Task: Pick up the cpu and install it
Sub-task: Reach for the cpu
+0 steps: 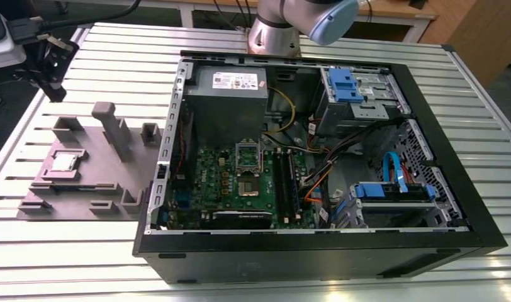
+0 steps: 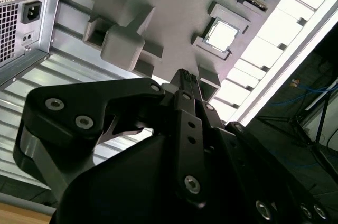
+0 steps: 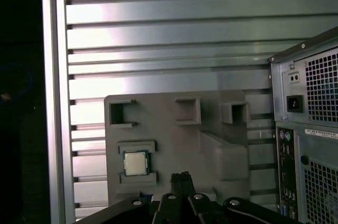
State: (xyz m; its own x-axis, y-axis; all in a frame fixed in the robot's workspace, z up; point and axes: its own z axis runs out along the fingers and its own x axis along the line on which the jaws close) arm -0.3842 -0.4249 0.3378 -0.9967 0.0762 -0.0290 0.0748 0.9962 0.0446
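Slatted metal table (image 1: 71, 251) carries an open computer case (image 1: 323, 255), its green motherboard (image 1: 226, 182) and shiny socket frame (image 1: 248, 165) exposed, with a grey plastic tray (image 1: 104, 177) just beside it on the exterior view's left. The cpu (image 1: 64, 162) lies flat in a square recess of that tray, with raised blocks (image 1: 117, 135) standing near it. In both wrist views the gripper (image 3: 181, 175) (image 2: 185, 74) hangs over the tray, apart from the cpu, fingers pressed together and holding nothing.
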